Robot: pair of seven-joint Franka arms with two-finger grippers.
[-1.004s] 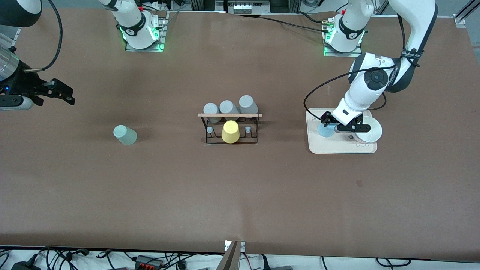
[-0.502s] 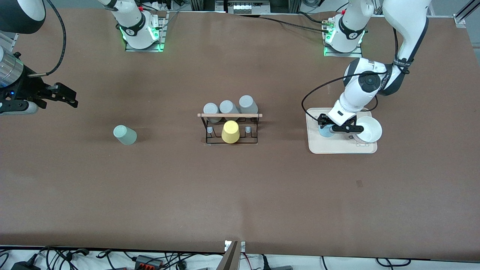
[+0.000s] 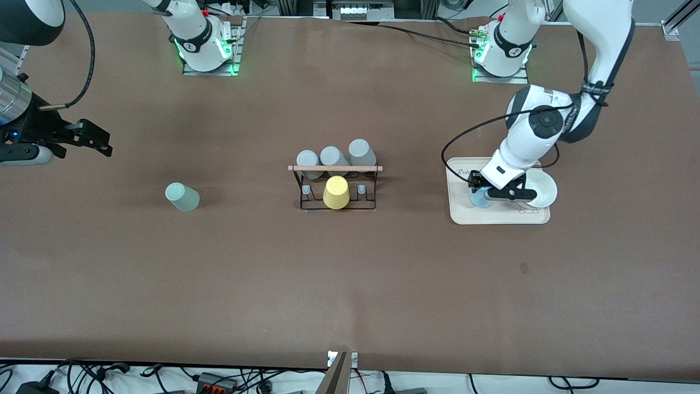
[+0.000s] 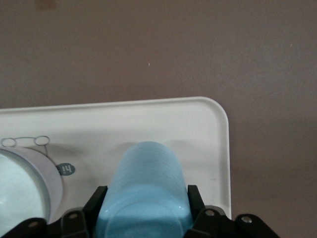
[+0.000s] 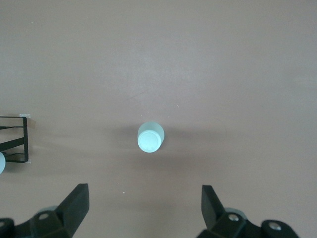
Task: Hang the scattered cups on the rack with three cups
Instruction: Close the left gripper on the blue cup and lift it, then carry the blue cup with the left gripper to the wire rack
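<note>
The light blue cup [image 3: 480,199] stands on the cream tray [image 3: 465,216] at the left arm's end of the table. My left gripper [image 3: 482,191] is down on it, its fingers [image 4: 99,198] pressed against both sides of the cup [image 4: 146,183]. The mint-green cup [image 3: 182,197] stands on the table toward the right arm's end. My right gripper [image 3: 90,141] hangs open and empty above the table near it, with the cup [image 5: 150,137] showing past its fingertips [image 5: 79,198]. The black wire rack [image 3: 334,189] stands mid-table with three grey cups [image 3: 332,157] on its pegs.
A yellow cup [image 3: 336,192] sits on the rack's nearer row. A white bowl [image 3: 538,189] stands on the tray beside the blue cup, also in the left wrist view [image 4: 20,183]. The rack's corner [image 5: 15,139] shows in the right wrist view.
My left gripper has come down around the light blue cup on the tray and closed on it. My right gripper has shifted only slightly.
</note>
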